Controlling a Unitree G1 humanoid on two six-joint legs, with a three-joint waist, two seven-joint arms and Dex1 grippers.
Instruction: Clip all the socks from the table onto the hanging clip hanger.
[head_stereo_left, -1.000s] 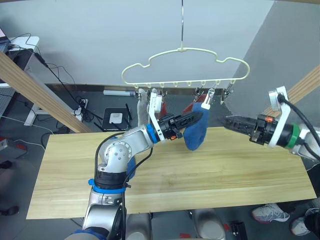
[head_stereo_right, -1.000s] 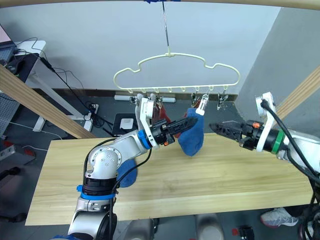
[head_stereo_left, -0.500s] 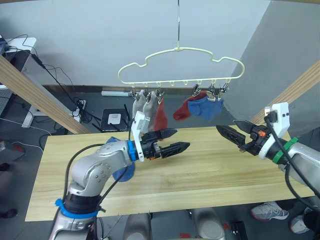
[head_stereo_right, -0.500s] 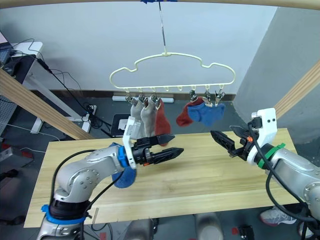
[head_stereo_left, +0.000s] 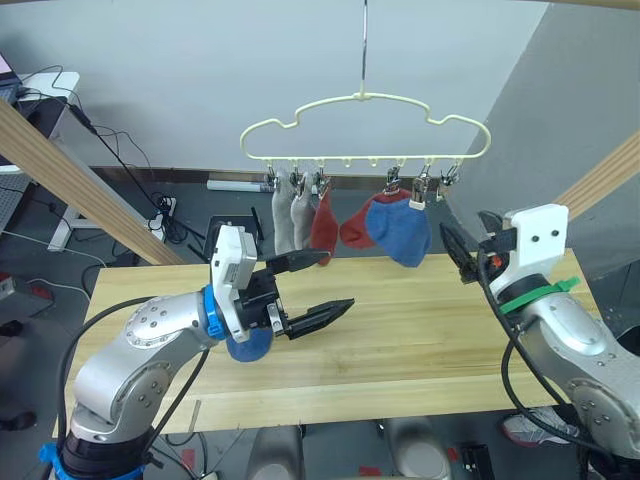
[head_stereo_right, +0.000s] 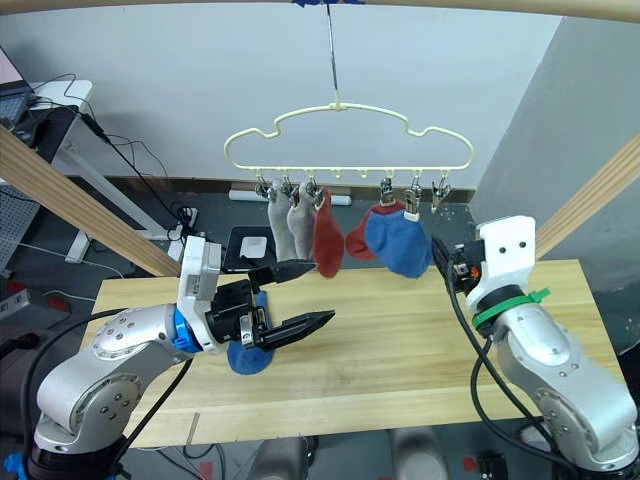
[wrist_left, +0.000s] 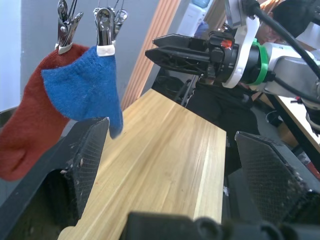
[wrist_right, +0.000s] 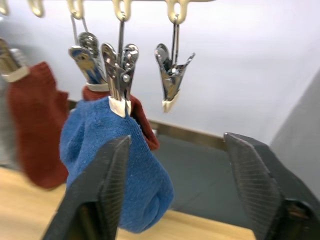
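Blue sock (head_stereo_right: 247, 355) on the table (head_stereo_right: 420, 340); left tool (head_stereo_right: 300, 300) spread empty.

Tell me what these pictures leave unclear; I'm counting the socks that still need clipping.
- Blue sock on the table: mostly hidden by the left gripper, both eye views.
- Two grey socks on the clip hanger: they overlap, so their clips are hard to separate.
- Rust red sock: mostly behind the hanging blue sock, right wrist view.

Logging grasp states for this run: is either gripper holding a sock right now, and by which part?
Neither holds anything. The left gripper and right gripper are both open and empty; the blue sock hangs from its clip.
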